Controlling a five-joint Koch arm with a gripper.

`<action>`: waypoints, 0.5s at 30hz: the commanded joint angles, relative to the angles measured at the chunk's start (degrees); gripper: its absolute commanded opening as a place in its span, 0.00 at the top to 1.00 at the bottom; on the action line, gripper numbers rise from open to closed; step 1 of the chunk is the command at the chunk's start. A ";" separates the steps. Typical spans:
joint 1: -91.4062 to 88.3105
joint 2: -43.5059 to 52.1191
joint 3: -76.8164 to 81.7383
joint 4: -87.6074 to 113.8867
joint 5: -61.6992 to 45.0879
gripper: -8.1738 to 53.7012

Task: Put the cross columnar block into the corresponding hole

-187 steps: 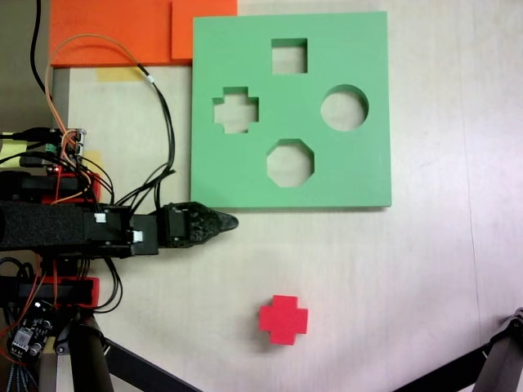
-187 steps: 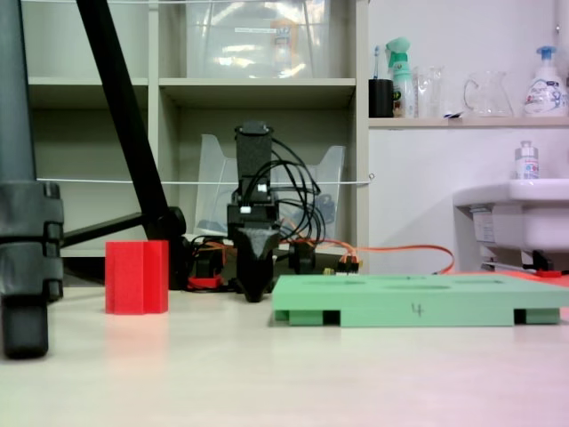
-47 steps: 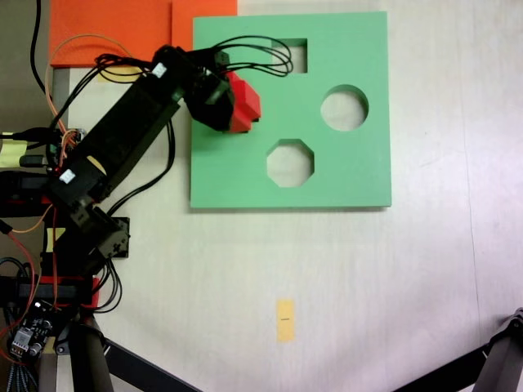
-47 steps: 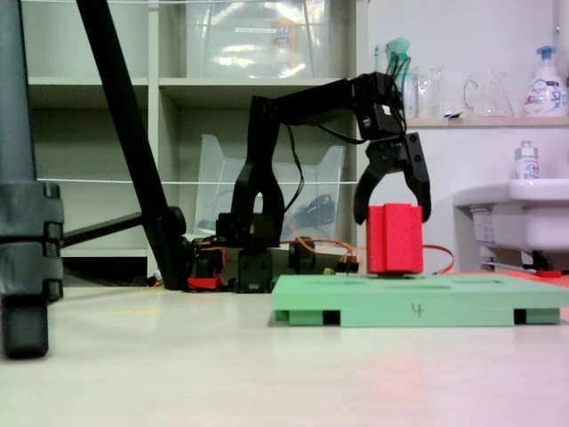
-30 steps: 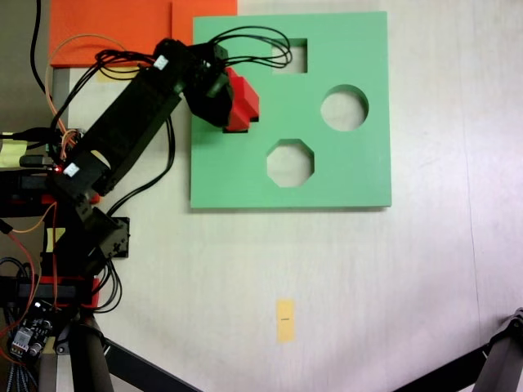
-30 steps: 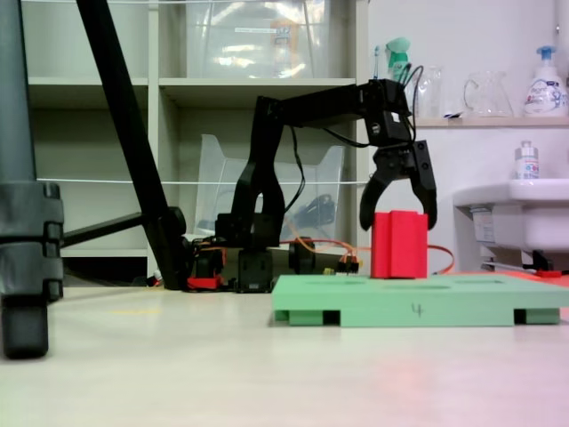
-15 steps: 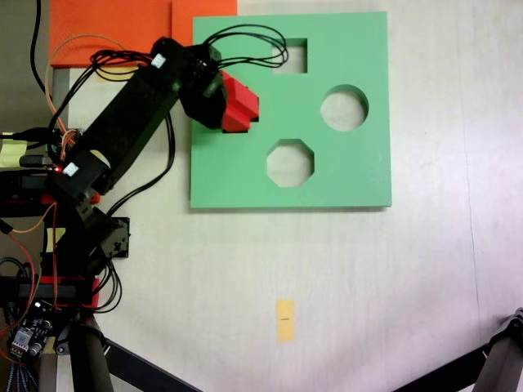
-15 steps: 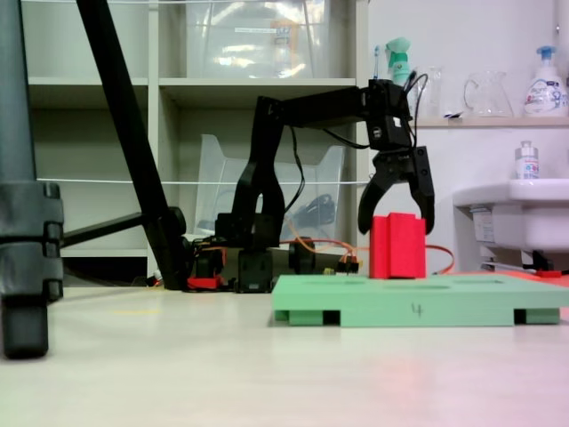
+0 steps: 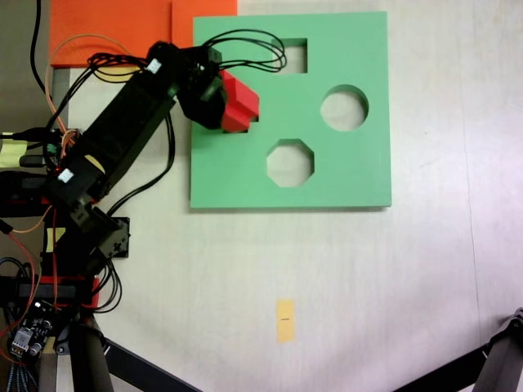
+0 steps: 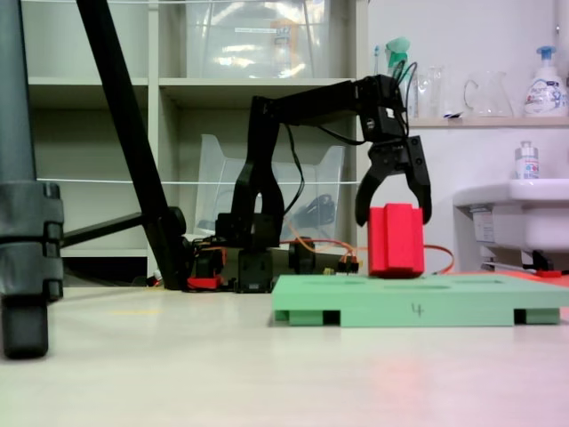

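Note:
The red cross columnar block (image 9: pixel 242 100) (image 10: pixel 396 240) stands on the left part of the green board (image 9: pixel 343 175) (image 10: pixel 444 307). It is slightly tilted, with its lower end at the board's top face. My black gripper (image 9: pixel 225 106) (image 10: pixel 393 220) reaches in from the left of the top-down fixed view. It is shut on the block's upper end, one jaw on each side. The plus-shaped hole lies hidden beneath the block and gripper.
The board also has a square cutout (image 9: pixel 292 55), a round one (image 9: pixel 344 108) and an octagonal one (image 9: pixel 289 162). Orange foam sheets (image 9: pixel 114 33) lie at the top left. A yellow tape mark (image 9: pixel 284 319) is on the table. Tripod legs (image 9: pixel 498 359) (image 10: pixel 27 222) stand nearby.
Over the last half second the gripper rose a little and shifted left in the side view. The red block came up with it and tilted slightly.

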 commanded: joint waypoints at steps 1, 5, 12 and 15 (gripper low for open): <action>-0.35 2.29 -0.53 1.14 1.14 0.60; -0.53 1.32 0.00 1.14 1.67 0.60; -1.93 1.05 0.18 1.14 3.69 0.60; -2.64 0.62 0.35 1.14 4.48 0.60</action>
